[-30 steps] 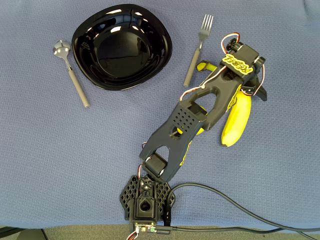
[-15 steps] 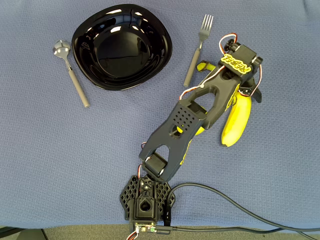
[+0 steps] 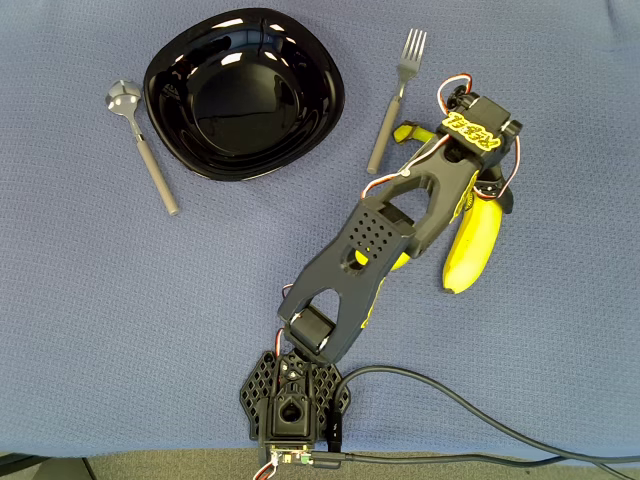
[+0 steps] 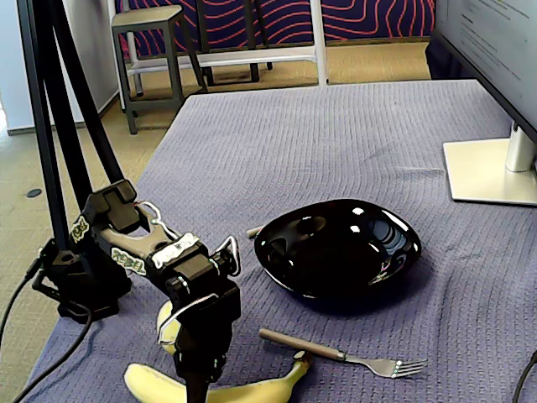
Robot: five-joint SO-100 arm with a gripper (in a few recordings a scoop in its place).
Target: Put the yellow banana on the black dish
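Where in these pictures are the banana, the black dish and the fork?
yellow banana [image 3: 470, 250]: overhead view, its bare lower half.
black dish [image 3: 244, 92]: overhead view, middle of its glossy bowl.
fork [image 3: 390, 110]: overhead view, upper part of its handle.

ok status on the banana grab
Pincer down at the banana, grip unclear. Banana on the cloth, dish empty. Fork lies between them.

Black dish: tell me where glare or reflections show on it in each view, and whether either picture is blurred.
Overhead view: the black dish carries small white highlights along its upper rim and inner wall; picture sharp. Fixed view: the dish shows scattered bright spots and a pale sheen at its right side; foreground sharp, with the yellow banana cut off by the bottom edge.
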